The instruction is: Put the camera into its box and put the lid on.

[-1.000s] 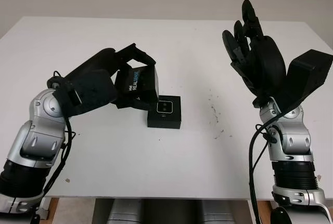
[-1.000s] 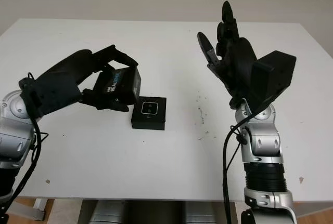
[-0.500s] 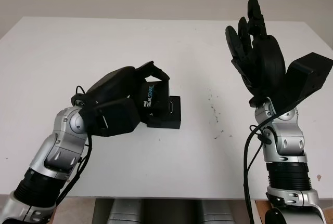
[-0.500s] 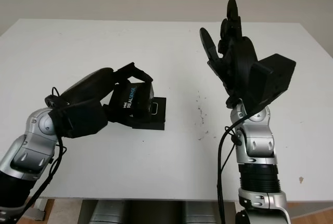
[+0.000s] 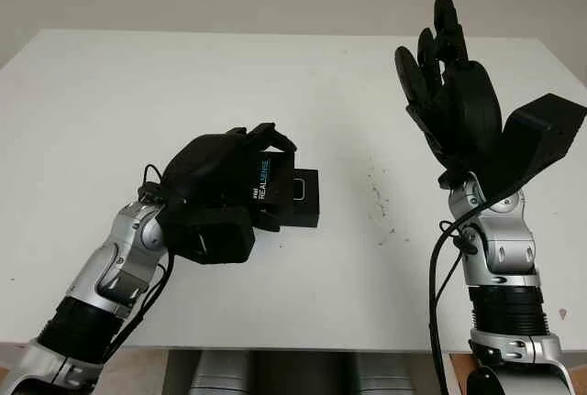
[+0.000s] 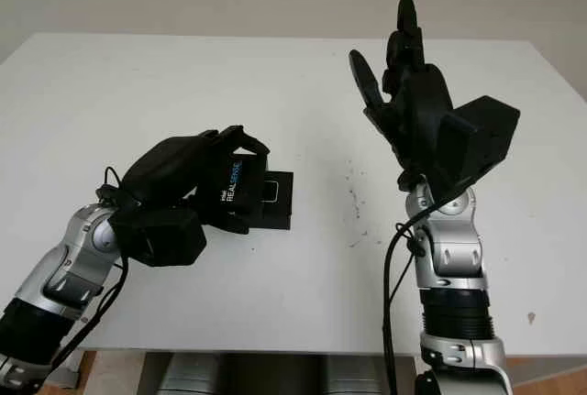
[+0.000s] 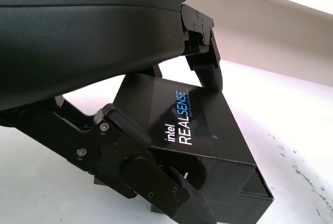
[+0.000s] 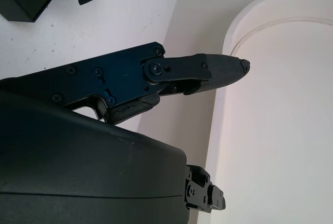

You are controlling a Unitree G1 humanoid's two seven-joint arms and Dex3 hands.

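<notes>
While the left hand [image 5: 225, 189] at lower left of centre grips the black lid [image 5: 262, 180], tilted and partly over the box [image 5: 301, 199] at frame centre on the white table [image 5: 303, 93], the camera can be partly made out; the right hand [image 5: 454, 97] stands raised at upper right, open, holding nothing.

Quick count: two hands, one lid, one box, one camera, one table.

One black lid [image 5: 261, 181] marked REALSENSE, clamped in the curled fingers of the left hand [image 5: 220, 189]. One black box [image 5: 295, 201] right by that hand's fingertips, partly under the tilted lid. One camera [image 5: 302, 190] peeking out of the box just past the lid's edge. One more hand, the right hand [image 5: 454, 106], open and raised well off to the side. One white table [image 5: 303, 74] under both hands.
</notes>
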